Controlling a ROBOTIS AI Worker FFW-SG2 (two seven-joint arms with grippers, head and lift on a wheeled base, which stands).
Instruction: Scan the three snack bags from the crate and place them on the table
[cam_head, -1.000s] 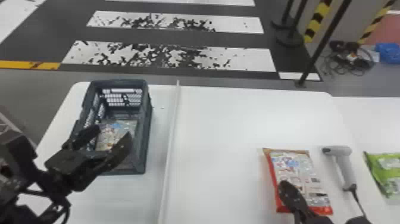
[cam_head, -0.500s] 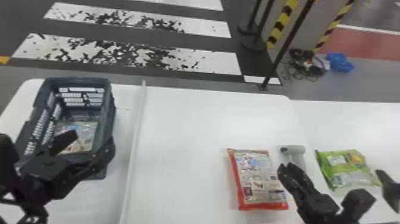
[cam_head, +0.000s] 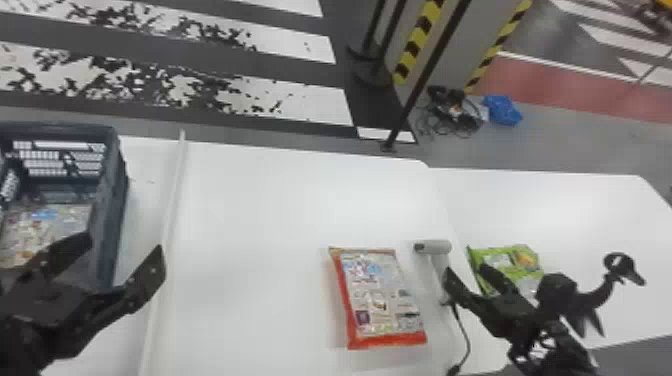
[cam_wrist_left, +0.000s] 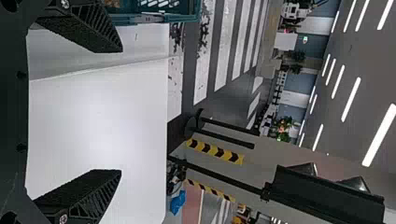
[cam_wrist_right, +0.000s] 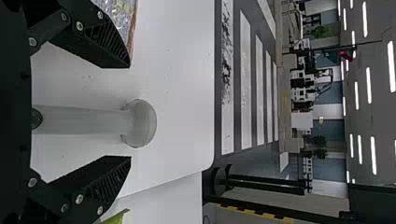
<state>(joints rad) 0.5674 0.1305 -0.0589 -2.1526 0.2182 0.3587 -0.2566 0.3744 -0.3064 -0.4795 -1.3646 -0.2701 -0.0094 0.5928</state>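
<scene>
Well, scanner (cam_head: 436, 247) below right fingers (cam_head: 462, 295).

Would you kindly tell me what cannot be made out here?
Crate: left side, cut off by head view's edge.
Snack bag inside: near part, head view, behind left end effector.
Green snack bag: near part, head view, behind right end effector.
Red-edged snack bag: fine print, head view, too small.

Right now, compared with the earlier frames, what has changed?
The head view has turned right. The right gripper has moved right, from over the red-edged bag to the scanner; the left gripper has shifted right, to the crate's right wall. No grasp or release is visible. Crate, scanner, red-edged bag and green bag stayed put.
</scene>
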